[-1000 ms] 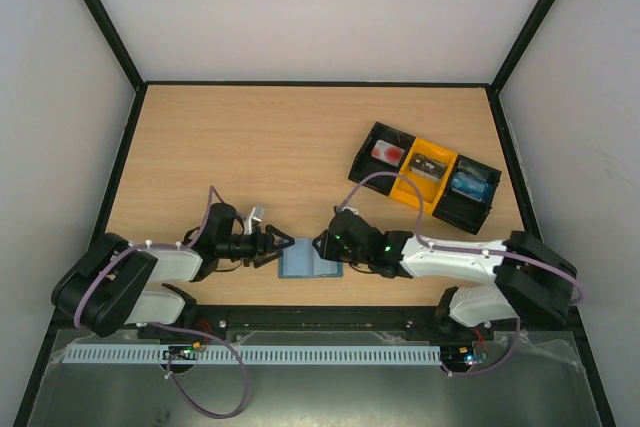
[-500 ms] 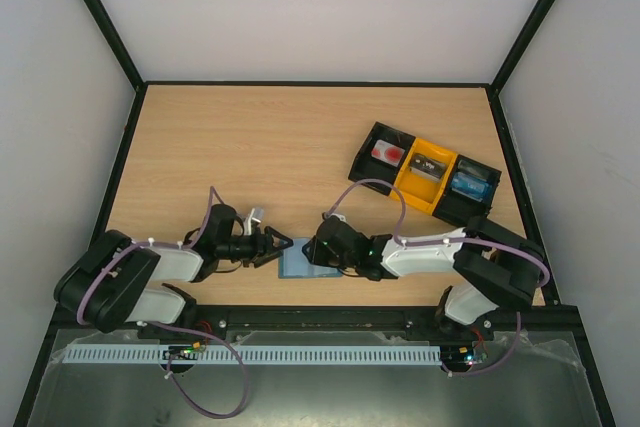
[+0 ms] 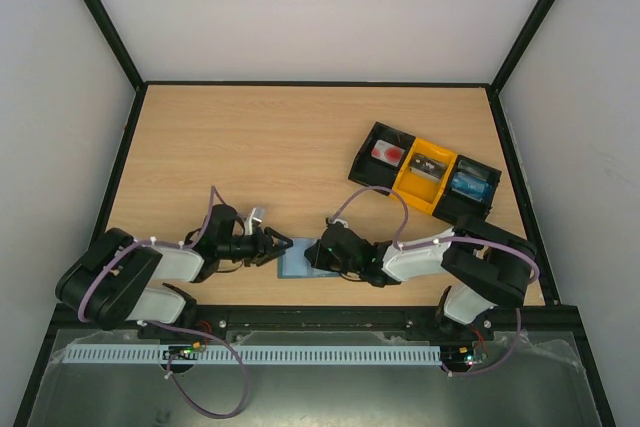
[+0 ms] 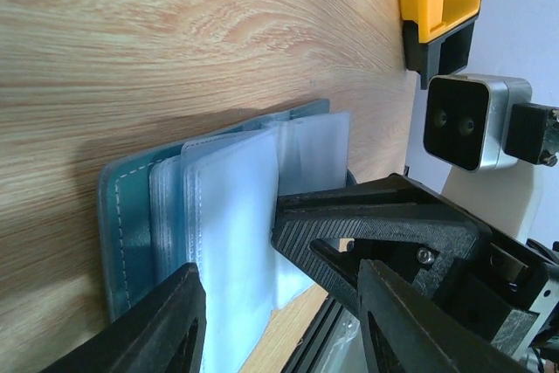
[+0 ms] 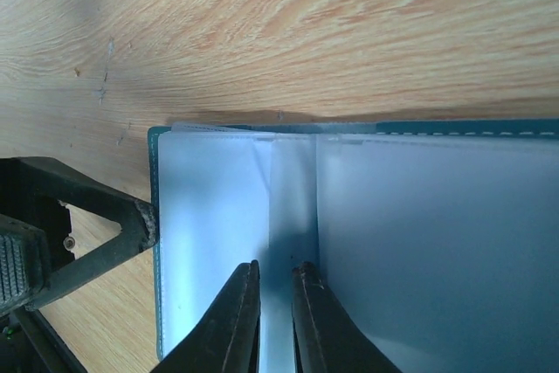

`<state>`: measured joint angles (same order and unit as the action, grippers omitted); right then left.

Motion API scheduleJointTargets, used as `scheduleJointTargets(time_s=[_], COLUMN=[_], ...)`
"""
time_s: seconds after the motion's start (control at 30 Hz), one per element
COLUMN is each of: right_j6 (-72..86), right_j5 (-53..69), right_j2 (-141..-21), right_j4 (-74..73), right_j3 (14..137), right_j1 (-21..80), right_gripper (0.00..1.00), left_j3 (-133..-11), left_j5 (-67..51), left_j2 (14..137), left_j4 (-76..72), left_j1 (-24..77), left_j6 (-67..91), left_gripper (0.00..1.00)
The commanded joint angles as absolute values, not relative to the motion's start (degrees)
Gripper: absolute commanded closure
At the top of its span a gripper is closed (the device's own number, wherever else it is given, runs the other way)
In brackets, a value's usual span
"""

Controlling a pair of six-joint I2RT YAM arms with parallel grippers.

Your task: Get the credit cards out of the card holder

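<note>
The card holder (image 3: 296, 260) lies open near the table's front edge, a teal cover with several clear plastic sleeves fanned up. It also shows in the left wrist view (image 4: 223, 224) and the right wrist view (image 5: 227, 207). My left gripper (image 3: 277, 245) is at its left edge, jaws half open around the raised sleeves (image 4: 279, 312). My right gripper (image 3: 316, 253) is over its right side. Its fingers (image 5: 238, 321) stand a narrow gap apart with a strip of clear sleeve (image 5: 293, 198) between them (image 5: 276, 281). No card can be made out in the sleeves.
A black-and-yellow three-compartment tray (image 3: 425, 178) with small items stands at the back right, and its end shows in the left wrist view (image 4: 441, 6). The right arm's wrist camera (image 4: 472, 120) faces my left gripper. The table's front rail is just in front of the holder.
The right gripper has moved left onto the card holder. The left gripper has stayed at its left edge.
</note>
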<state>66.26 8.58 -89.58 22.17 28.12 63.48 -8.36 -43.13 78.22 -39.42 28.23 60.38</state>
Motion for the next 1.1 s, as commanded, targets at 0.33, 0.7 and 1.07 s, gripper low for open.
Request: scheduleJointTargets(time_s=[0.33, 0.7, 1.07], right_j6=[66.6, 66.6, 67.1], right_j5=[7.8, 7.8, 9.2], right_j2=[-91.3, -87.0, -91.3], right_j4=[22.6, 20.6, 22.3], right_j3=[26.0, 26.4, 26.2], right_j1=[64.1, 64.2, 64.9], right_gripper=[0.9, 0.89, 0.86], left_j3=[-7.9, -10.6, -9.3], left_j5=[-41.1, -36.1, -38.0], left_j2=[80.2, 72.0, 78.9], left_j4=[-42.5, -26.8, -35.2], left_j1=[30.2, 30.2, 30.4], left_j6=[61.4, 56.4, 58.2], left_gripper=[0.51, 0.46, 0.53])
